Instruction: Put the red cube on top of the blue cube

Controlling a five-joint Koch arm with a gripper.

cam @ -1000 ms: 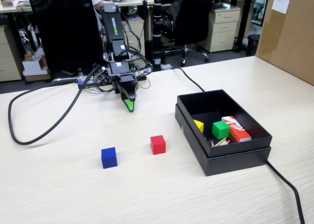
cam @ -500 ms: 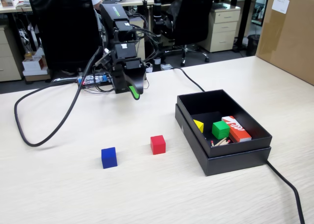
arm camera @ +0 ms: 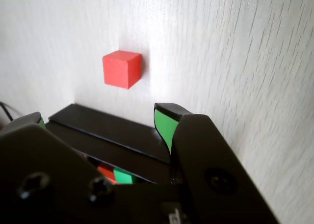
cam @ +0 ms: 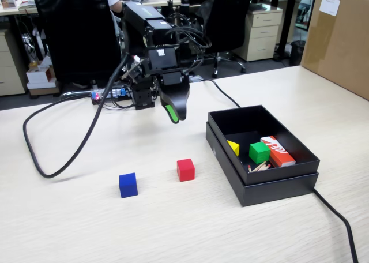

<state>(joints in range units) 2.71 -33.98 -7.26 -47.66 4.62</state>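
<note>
The red cube [cam: 185, 169] sits on the light wooden table, just left of the black box. The blue cube [cam: 128, 184] sits to its left, about a cube-and-a-half gap away, slightly nearer the camera. My gripper [cam: 165, 109] hangs in the air behind and above the red cube, open and empty, with green pads on the jaws. In the wrist view the gripper [arm camera: 100, 118] is spread wide, and the red cube [arm camera: 121, 69] lies ahead of it, beyond the box's edge. The blue cube is out of the wrist view.
The black box [cam: 262, 176] stands right of the cubes and holds a green cube [cam: 259, 152], a yellow piece [cam: 233, 147], an orange-red box [cam: 277, 150] and small sticks. A black cable [cam: 63, 159] loops on the table at left. A cardboard box [cam: 340, 38] stands at the far right.
</note>
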